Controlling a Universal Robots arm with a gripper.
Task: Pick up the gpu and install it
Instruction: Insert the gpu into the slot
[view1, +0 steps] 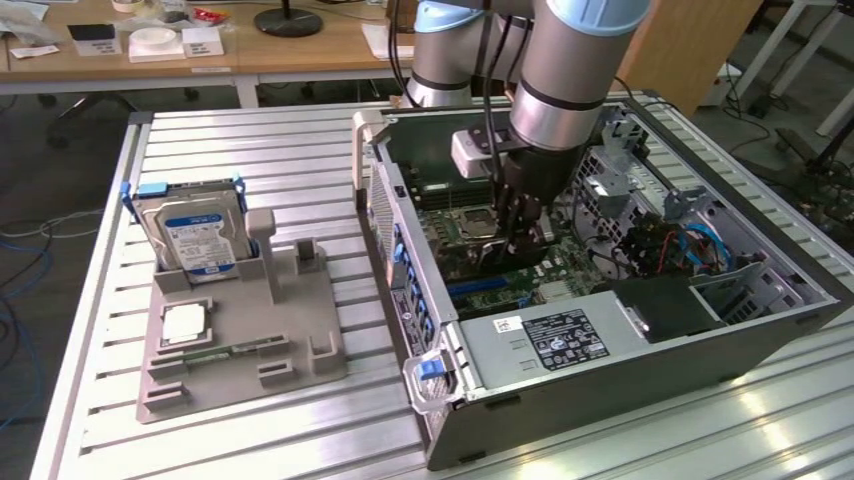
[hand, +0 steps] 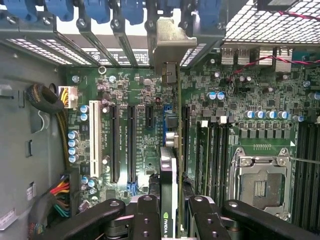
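Black robot claw (view1: 521, 235) clamps the thin green gpu card with silver bracket (hand: 169, 170), edge-on above the green motherboard (hand: 135, 85), at three o'clock from the grey parts stand (view1: 300, 310). Picked up; seating apparently unfinished.

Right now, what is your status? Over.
End effector shut on graphics card. Card inside computer case, edge toward motherboard. Nothing seen in the way.
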